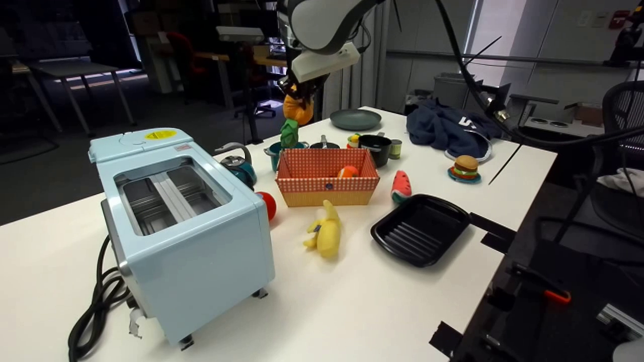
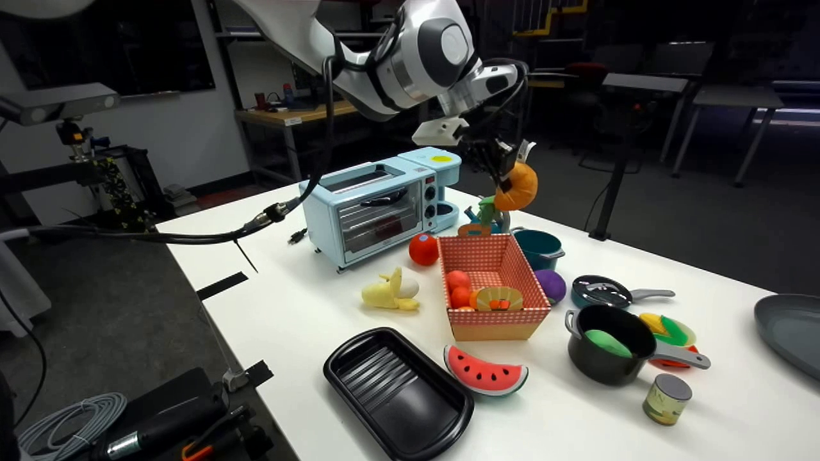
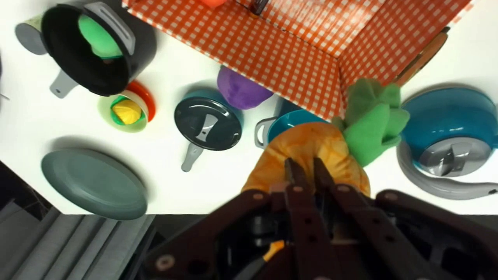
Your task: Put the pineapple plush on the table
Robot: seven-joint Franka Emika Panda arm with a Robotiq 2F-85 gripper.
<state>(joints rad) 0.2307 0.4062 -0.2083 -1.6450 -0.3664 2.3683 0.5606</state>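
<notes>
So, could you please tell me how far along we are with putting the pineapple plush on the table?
Done, it seems: the grasp, since the wrist view shows the fingers closed on the pineapple plush. In hand: holding it up; in both exterior views it hangs in the air, green tuft downward. Left: lowering it onto the table and letting go, as it is not yet resting there.

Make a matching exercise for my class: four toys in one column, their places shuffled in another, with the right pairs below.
Things
1. pineapple plush
2. plain green toy
3. watermelon slice
4. burger toy

Places
A. beside the black tray
B. on a small blue plate
C. in the black pot
D. held in the fingers, off the table

Pairs: 1-D, 2-C, 3-A, 4-B
</notes>
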